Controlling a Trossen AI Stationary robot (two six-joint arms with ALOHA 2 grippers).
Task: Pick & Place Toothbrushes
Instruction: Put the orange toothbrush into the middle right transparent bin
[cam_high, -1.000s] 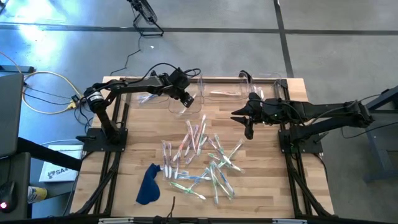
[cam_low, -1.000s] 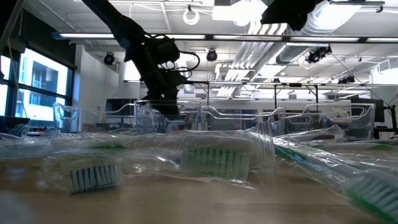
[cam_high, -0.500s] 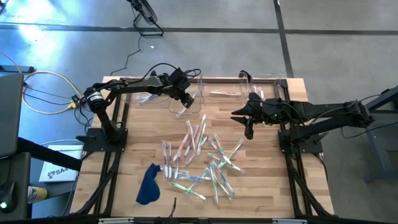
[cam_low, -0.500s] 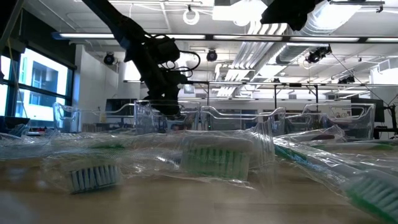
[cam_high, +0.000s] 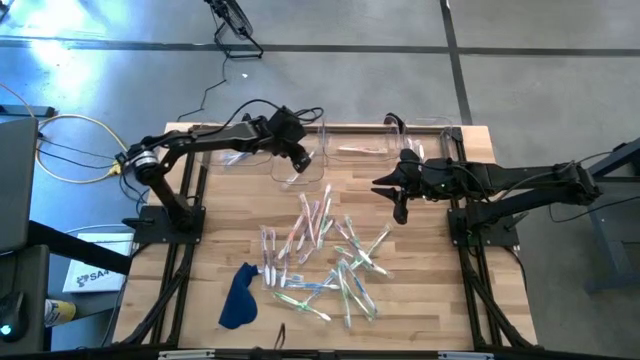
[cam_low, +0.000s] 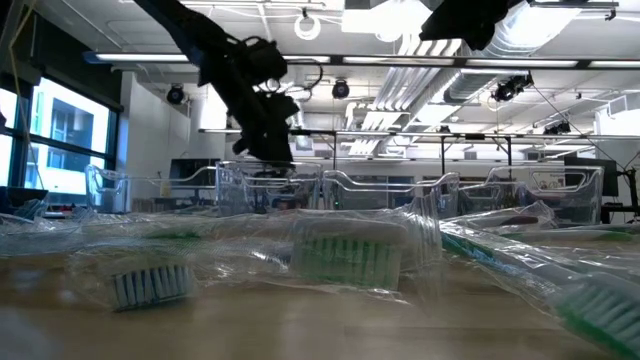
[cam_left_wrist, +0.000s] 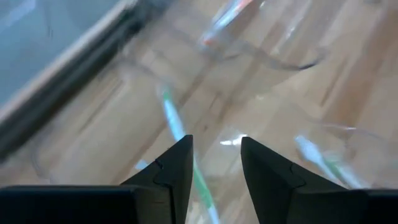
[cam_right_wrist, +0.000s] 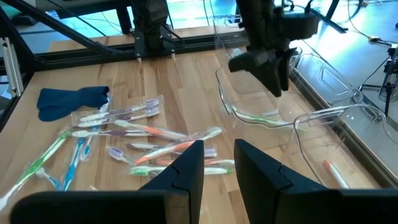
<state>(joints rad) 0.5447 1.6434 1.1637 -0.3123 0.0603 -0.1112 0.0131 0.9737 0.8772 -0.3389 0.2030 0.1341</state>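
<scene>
- The left pincer (cam_high: 304, 160) hangs above a clear plastic bin (cam_high: 298, 150) at the far edge of the wooden bench (cam_high: 220, 230), its 2 dark fingers (cam_left_wrist: 176, 168) standing apart with a gap between them and nothing gripped.
- In the left wrist view, a green-handled toothbrush (cam_left_wrist: 180, 140) lies on the bin floor directly below that gap, not touched by either finger; a second wrapped brush (cam_left_wrist: 317, 155) lies off to one side outside that bin, and a pinkish one (cam_left_wrist: 224, 22) shows farther off.
- In the right wrist view the same pincer (cam_right_wrist: 273, 74) shows from across the bench, raised above the bin rim, with the green brush (cam_right_wrist: 258, 118) lying inside the bin beneath it.
- The right pincer (cam_high: 401, 211) hovers over bare wood near the far right of the bench, well apart from the bins' contents; its 2 fingers (cam_right_wrist: 186, 168) show a narrow gap and hold nothing.
- The main heap of toothbrushes (cam_high: 325, 255) in glossy wrappers sprawls across the middle of the bench, nearer the front edge than either pincer, with pink, green, blue and pale handles crossing one another.
- A dark blue cloth (cam_high: 238, 296) lies crumpled just to the left of the heap, near the front.
- More clear bins (cam_high: 360, 140) line the far edge between the 2 arms, one holding a pale brush (cam_high: 352, 151).
- From bench height, wrapped brush heads (cam_low: 345, 255) fill the foreground, with the left arm (cam_low: 240, 90) raised behind them.
</scene>
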